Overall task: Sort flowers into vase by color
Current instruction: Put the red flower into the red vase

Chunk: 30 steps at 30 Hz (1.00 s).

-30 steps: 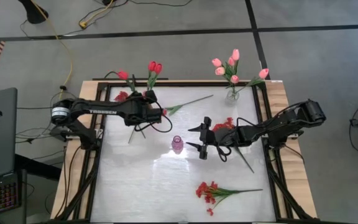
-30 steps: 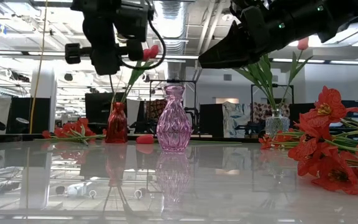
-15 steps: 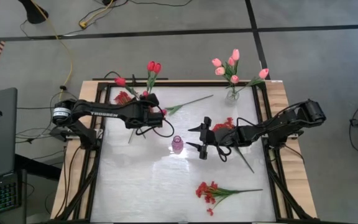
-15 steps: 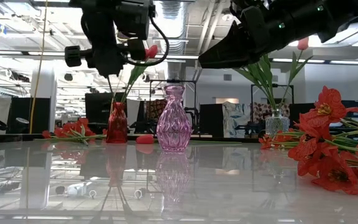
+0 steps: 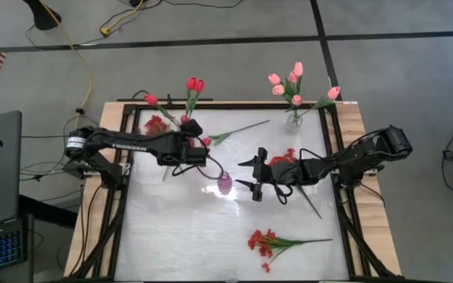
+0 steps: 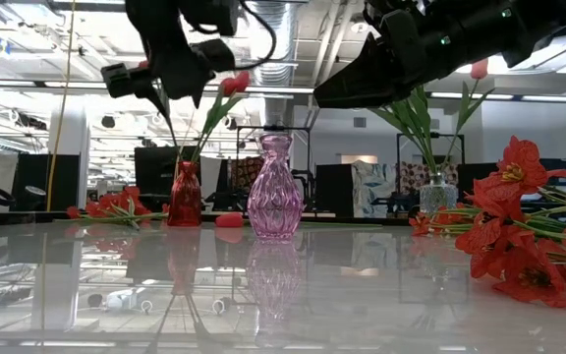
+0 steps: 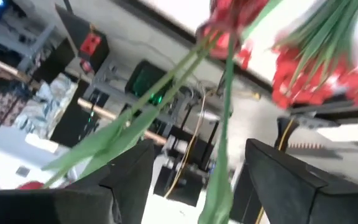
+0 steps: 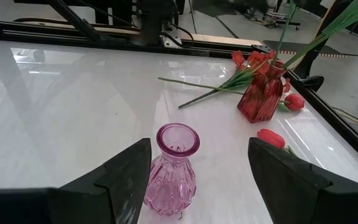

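Note:
My left gripper (image 5: 191,126) hangs open over the red vase (image 6: 185,195) at the far left. A red tulip's green stem (image 7: 223,155) runs between its spread fingers, apart from both. Three red tulips (image 5: 195,84) stand in that vase. My right gripper (image 5: 250,174) waits open, level, just right of the empty pink vase (image 5: 224,182) at mid-table. Pink tulips (image 5: 293,82) stand in a clear vase (image 5: 293,119) at the far right. One red tulip (image 5: 208,141) lies on the table by the red vase.
Red bunches lie near the far-left corner (image 5: 157,123), under my right arm (image 5: 285,156) and toward the near edge (image 5: 262,242). A black frame (image 5: 128,181) borders the white tabletop. The table's near left part is bare.
My left gripper has opened and let go of the red tulip's stem, which stays standing in the red vase. Its wrist has rolled, and the hand has drifted a little toward the table's near right. My right arm has kept still.

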Motion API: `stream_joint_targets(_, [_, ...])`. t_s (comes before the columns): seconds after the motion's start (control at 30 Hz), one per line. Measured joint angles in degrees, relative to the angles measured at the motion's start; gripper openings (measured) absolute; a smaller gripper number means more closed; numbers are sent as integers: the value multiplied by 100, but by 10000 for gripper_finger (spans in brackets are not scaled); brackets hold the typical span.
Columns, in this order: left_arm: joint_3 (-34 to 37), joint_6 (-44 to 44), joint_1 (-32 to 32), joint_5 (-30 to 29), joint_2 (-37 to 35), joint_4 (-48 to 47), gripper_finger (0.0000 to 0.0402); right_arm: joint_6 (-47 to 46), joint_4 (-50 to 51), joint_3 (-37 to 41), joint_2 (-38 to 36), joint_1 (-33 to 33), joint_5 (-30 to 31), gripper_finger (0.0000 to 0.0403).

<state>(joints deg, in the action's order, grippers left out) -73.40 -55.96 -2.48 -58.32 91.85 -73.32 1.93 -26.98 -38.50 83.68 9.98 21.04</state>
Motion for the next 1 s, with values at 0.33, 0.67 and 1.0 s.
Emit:
stream_joint_targets(0.33, [-130,1103,782,431,-6,-699,238,0,0,2,0,2,0,295])
stream_joint_targets(0.67, [-130,2093,1359,1231,-26,-868,237,0,0,2,0,0,0,295])
stream_joint_targets(1.0, [-128,3356,2099,2220,-484,-577,237,0,0,0,0,2,0,295])
